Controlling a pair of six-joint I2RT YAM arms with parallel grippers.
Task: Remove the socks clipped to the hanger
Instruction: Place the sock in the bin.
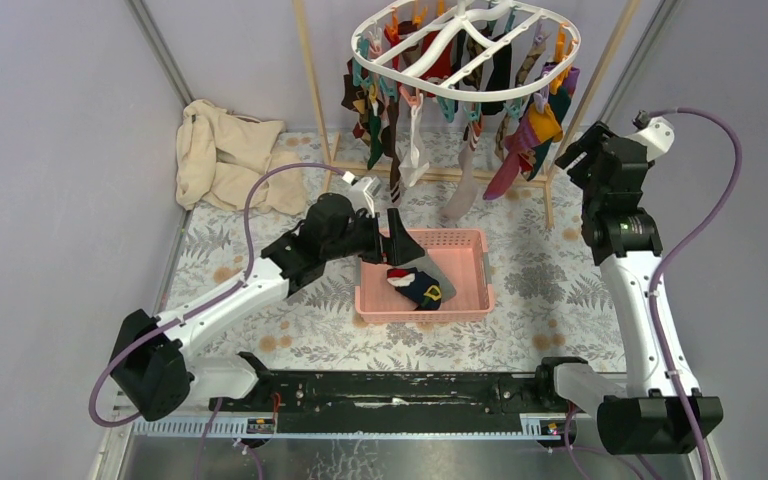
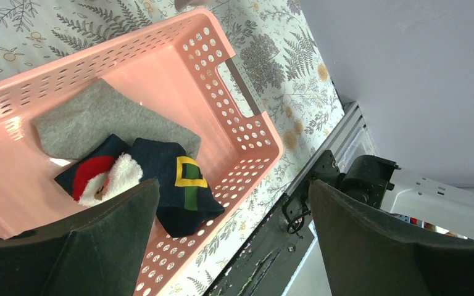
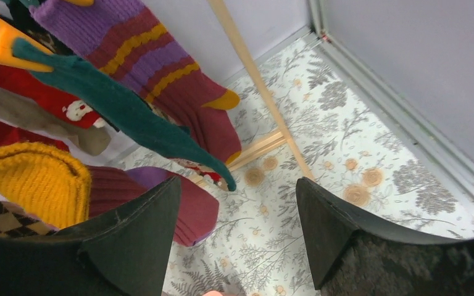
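Observation:
The white oval hanger (image 1: 465, 45) hangs at the back, with several socks (image 1: 520, 140) clipped round its rim. My left gripper (image 1: 407, 250) (image 2: 233, 185) is open and empty over the pink basket (image 1: 470, 240) (image 2: 247, 117). In the basket lie a grey sock (image 2: 99, 120), a Santa sock (image 2: 105, 179) and a navy sock (image 2: 179, 185). My right gripper (image 1: 578, 160) (image 3: 237, 182) is open and empty beside the hanger's right-hand socks. A purple striped sock (image 3: 142, 55), a green sock (image 3: 117, 105), a yellow one (image 3: 31, 179) and a maroon one (image 3: 191, 209) hang just left of its fingers.
A wooden pole frame (image 1: 312, 80) (image 3: 253, 68) carries the hanger. A beige cloth (image 1: 225, 155) lies bunched at the back left. The black base rail (image 1: 390, 390) runs along the near edge. Grey walls close in both sides.

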